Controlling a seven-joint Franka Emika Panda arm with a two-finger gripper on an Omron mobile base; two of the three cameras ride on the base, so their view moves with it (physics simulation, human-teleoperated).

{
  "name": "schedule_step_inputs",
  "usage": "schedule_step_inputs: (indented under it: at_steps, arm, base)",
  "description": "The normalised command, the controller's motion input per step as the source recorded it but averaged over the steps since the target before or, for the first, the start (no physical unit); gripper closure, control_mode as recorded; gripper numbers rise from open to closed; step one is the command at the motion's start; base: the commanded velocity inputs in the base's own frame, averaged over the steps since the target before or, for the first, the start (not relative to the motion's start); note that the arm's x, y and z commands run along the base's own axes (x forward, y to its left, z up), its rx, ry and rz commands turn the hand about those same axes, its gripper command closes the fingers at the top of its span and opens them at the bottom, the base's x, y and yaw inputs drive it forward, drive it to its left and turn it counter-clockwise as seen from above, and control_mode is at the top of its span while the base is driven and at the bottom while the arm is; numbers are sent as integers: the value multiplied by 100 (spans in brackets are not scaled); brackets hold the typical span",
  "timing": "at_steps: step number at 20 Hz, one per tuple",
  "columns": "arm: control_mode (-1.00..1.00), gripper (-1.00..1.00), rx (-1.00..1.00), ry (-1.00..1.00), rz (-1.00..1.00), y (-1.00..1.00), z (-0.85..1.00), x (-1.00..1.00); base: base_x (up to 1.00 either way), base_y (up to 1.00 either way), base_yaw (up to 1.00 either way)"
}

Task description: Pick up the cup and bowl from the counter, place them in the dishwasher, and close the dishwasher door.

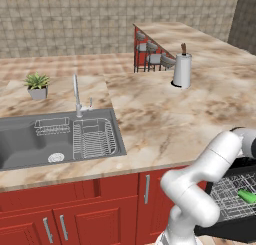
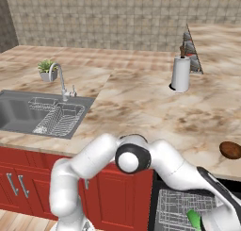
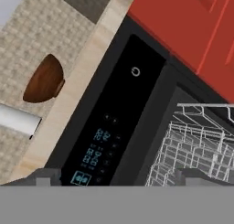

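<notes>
A: The bowl (image 2: 230, 150), a shallow rounded brown one with a wood-like look, is sitting at the right edge of the right base view, on the beige-and-brown veined marble counter (image 2: 141, 107), close to its front lip. In the hand view it is showing at the middle left, rim turned to the left.

B: And the cup?

A: I am judging the bright green cylindrical thing (image 2: 194, 219) lying in the pale grey wire rack (image 2: 174, 209) at the bottom right to be the cup, already inside the black built-in dishwasher (image 3: 123, 113). So the bowl is what is remaining.

B: What is the pincer (image 3: 119, 175) doing?

A: It is hanging released, jaws spread wide and gripping nothing, over the dishwasher's control strip, with the rack at the lower right of the hand view. The bowl is lying well apart from it, up on the counter.

B: How is that bowl likely to be handling?

A: Probably light and stiff, not fragile if it is wood, but smooth and curved, so the outer wall is offering little purchase. I would be pinching the rim, one finger inside and one outside, on the side nearest the counter edge.

B: Any worry?

A: The thin rim may be slipping or tilting in the jaws while it is travelling down to the rack, so a deep bite is looking wiser.
</notes>
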Motion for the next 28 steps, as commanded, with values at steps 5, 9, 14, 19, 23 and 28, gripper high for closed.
schedule_step_inputs:
  at_steps: [5, 9, 14, 19, 23, 28]
  arm:
    - [-100, -100, -13, 2, -2, 0, 48, 0]
    - [-100, -100, 7, 5, -1, 0, 59, 0]
    - [-100, -100, 29, 10, -4, -2, 55, 0]
    - [-100, -100, 27, 16, -5, 0, 33, 7]
    - [-100, -100, 9, 11, 0, 0, 11, 20]
    - [-100, -100, 0, 5, 0, 0, 5, 33]
  base:
    - [0, 0, 0]
    - [0, 0, 0]
    - [0, 0, 0]
    - [0, 0, 0]
    - [0, 0, 0]
    - [0, 0, 0]
